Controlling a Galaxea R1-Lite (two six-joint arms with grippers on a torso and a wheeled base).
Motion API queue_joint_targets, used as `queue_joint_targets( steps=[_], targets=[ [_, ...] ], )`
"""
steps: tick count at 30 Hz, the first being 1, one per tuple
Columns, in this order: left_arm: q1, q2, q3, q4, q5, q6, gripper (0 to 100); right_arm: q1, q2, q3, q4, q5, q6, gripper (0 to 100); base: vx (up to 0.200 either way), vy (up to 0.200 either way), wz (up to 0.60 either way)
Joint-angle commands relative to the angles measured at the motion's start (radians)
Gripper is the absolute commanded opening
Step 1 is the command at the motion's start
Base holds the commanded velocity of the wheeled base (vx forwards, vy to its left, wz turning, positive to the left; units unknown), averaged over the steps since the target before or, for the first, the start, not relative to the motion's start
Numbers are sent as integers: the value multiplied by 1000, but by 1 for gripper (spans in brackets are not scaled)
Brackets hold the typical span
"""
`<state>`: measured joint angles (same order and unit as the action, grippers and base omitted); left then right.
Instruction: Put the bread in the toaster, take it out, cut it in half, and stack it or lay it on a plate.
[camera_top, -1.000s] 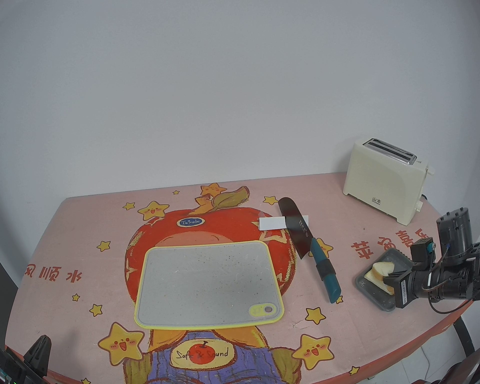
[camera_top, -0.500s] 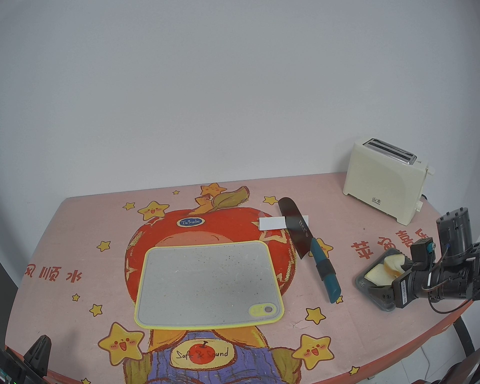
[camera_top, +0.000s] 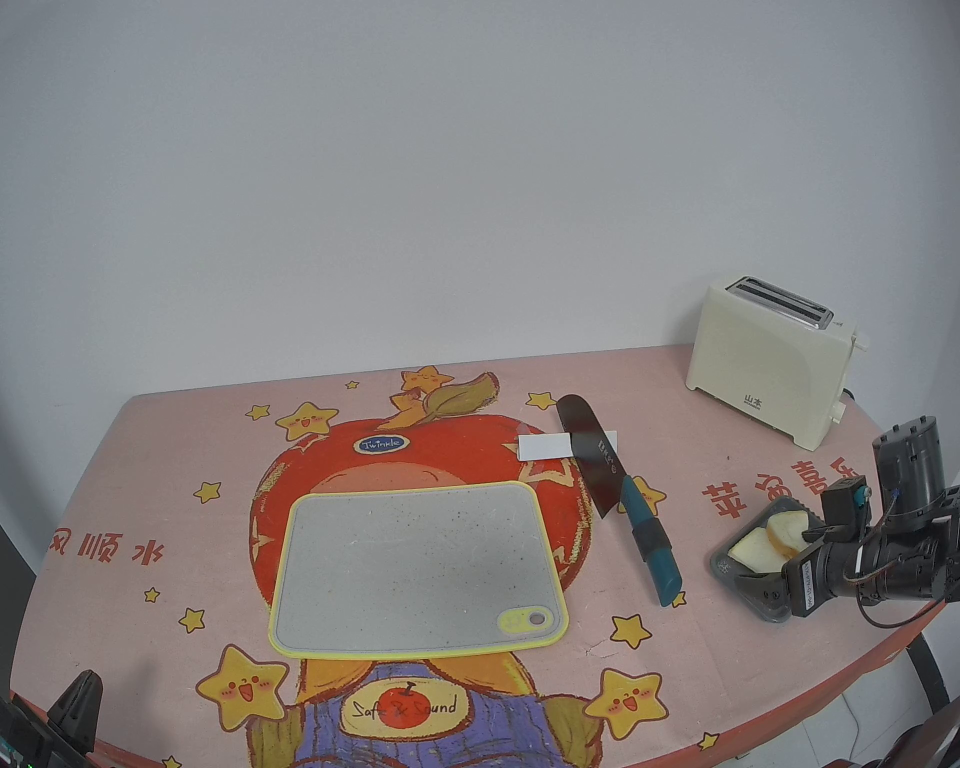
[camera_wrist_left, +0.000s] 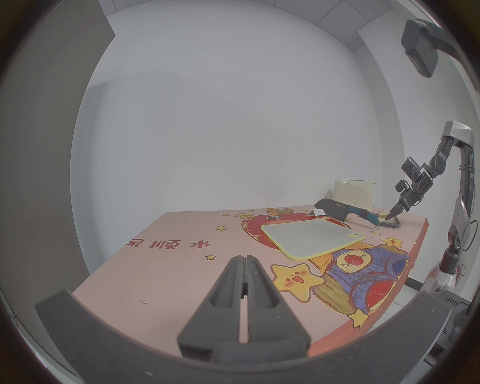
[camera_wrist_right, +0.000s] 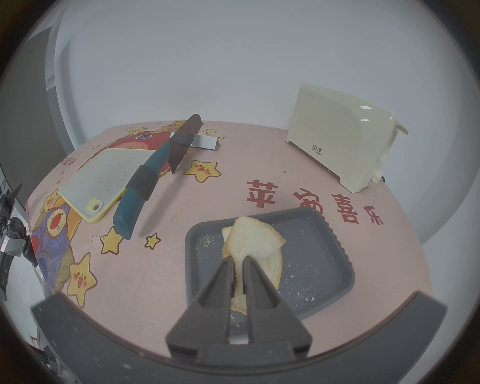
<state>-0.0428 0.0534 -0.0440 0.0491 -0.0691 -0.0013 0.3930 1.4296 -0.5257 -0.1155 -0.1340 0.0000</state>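
A grey plate (camera_top: 741, 583) sits at the table's right front, with pale bread pieces (camera_top: 762, 546) on it. My right gripper (camera_top: 792, 556) is low over the plate's near side, wide open at the edge of the upper half-slice (camera_wrist_right: 253, 241), which leans on another piece lying flat underneath. The cream toaster (camera_top: 770, 360) stands at the back right with empty slots. A knife (camera_top: 622, 497) with a teal handle lies between the plate and the grey cutting board (camera_top: 415, 565). My left gripper (camera_wrist_left: 244, 264) is shut and holds nothing, just off the table's front left corner.
A small white card (camera_top: 545, 447) lies under the knife's blade tip. The table edge runs close in front of the plate on the right. The cutting board is bare, and open tablecloth lies to the left of it.
My right gripper has opened and let go of the bread on the plate. The left arm has not moved.
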Motion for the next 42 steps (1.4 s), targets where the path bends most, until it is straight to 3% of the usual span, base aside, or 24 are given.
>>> queue_joint_targets(
  steps=[1, 42],
  targets=[
    [0, 2, 1, 0, 0, 0, 0, 0, -3, 4, -1, -1, 0, 100, 0, 0, 0],
    [0, 0, 1, 0, 0, 0, 0, 30, -11, 12, -4, 7, 15, 100, 0, 0, 0]
  ],
)
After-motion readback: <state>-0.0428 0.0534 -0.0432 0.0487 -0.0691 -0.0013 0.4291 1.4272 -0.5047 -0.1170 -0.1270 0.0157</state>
